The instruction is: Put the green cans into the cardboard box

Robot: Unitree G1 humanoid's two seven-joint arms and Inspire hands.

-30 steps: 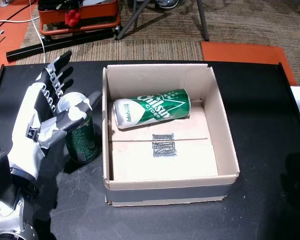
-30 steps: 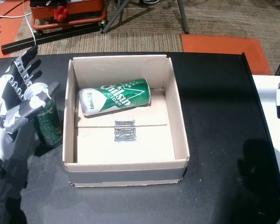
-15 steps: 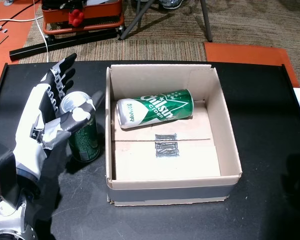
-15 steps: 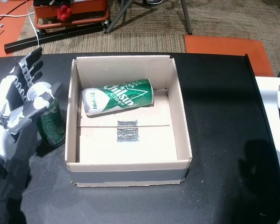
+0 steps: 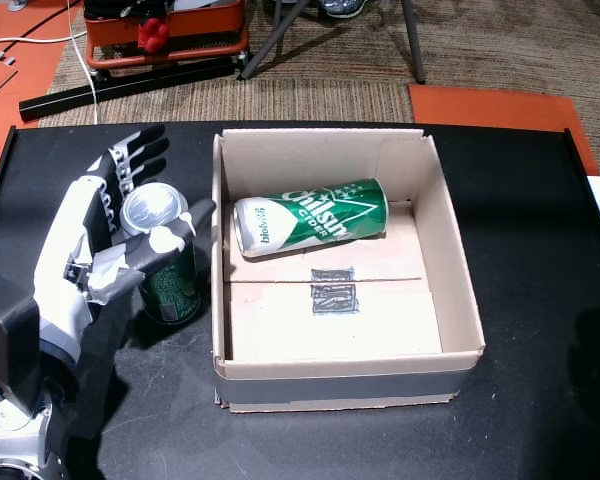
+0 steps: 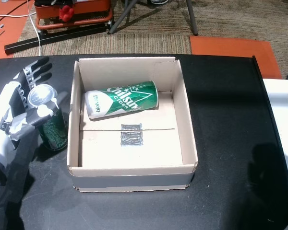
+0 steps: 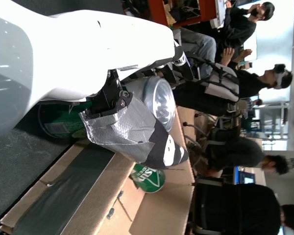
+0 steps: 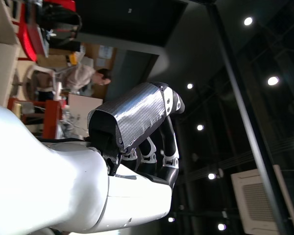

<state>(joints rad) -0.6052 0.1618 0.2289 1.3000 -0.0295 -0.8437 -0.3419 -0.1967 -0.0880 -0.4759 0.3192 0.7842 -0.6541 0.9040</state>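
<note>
1. Near the middle of the black tabletop [image 5: 540,250]: open square cardboard box [image 5: 450,300], grey tape along its near wall.
2. Inside, toward the far wall: one green-and-white cider can [image 5: 310,217] lying on its side, silver top toward the box's left wall; two small dark staple marks on the floor in front of it.
3. Outside, just beside the left wall: second dark green can [image 5: 168,270], upright on the tabletop.
4. Around that can: white-and-black left hand [image 5: 90,255], fingers behind it, taped thumb across the front; firm grip or not, cannot tell.
5. Right hand [image 8: 137,132]: fingers curled, holding nothing, seen beside the tabletop's right edge.
</note>
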